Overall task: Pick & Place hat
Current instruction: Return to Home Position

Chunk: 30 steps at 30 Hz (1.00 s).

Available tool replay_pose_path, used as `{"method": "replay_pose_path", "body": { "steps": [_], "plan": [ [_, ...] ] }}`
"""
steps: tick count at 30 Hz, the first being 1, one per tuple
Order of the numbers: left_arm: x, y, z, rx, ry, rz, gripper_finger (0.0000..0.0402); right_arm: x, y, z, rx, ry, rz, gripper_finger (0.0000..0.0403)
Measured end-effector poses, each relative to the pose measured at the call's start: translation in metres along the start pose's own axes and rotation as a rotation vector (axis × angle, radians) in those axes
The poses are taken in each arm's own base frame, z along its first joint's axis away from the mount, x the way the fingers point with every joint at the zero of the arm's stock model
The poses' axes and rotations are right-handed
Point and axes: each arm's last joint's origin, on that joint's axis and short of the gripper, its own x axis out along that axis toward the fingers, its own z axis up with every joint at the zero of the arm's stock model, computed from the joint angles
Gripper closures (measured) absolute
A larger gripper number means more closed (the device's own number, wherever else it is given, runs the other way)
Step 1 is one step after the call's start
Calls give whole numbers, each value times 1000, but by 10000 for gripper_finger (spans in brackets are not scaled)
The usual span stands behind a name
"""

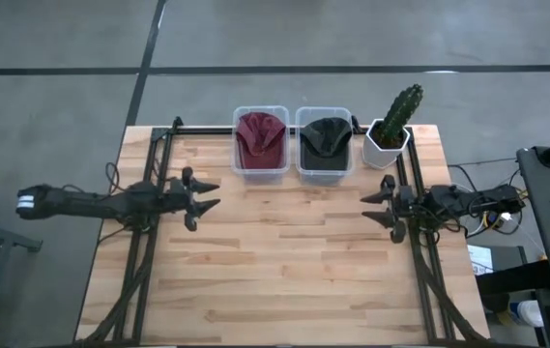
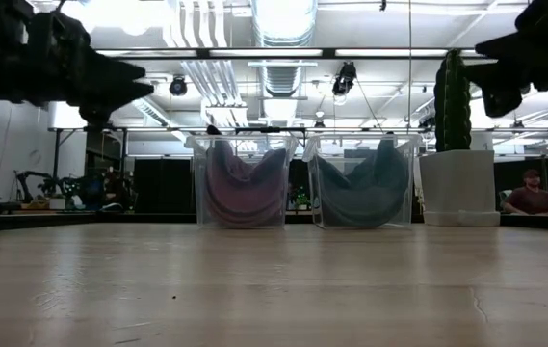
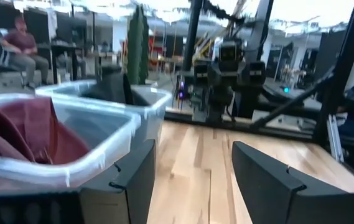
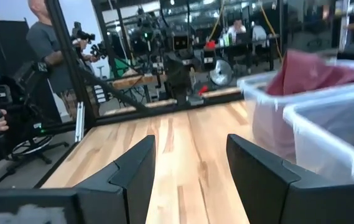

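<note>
A dark red hat (image 1: pixel 260 135) lies in the left clear bin (image 1: pixel 261 172) at the table's far edge; it also shows in the left wrist view (image 3: pixel 27 127). A black hat (image 1: pixel 325 140) lies in the bin beside it (image 1: pixel 325 174). My left gripper (image 1: pixel 212 194) is open and empty above the table's left side, pointing right. My right gripper (image 1: pixel 369 208) is open and empty above the right side, pointing left. Both hang clear of the tabletop.
A potted cactus (image 1: pixel 395 126) in a white pot stands right of the bins at the far right. Black frame rails (image 1: pixel 149 251) run along both sides of the table. The wooden tabletop (image 1: pixel 284 261) lies between the arms. People stand and sit in the room beyond.
</note>
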Motion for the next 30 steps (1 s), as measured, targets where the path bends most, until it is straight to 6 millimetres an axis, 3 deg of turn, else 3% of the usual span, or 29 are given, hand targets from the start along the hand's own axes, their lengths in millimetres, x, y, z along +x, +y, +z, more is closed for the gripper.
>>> {"method": "replay_pose_path", "body": {
  "steps": [5,15,25,30],
  "plan": [
    [-6,1,6,20,-40,1,197,-2,2,9,-45,-29,6,211],
    [-21,2,16,26,67,9,197,-2,3,7,-51,1,64,211],
    [-24,5,-13,35,119,6,197,3,1,-8,-29,0,63,211],
    [-24,5,-13,39,114,7,197,5,-1,-17,-20,-9,66,211]
  ]
}}
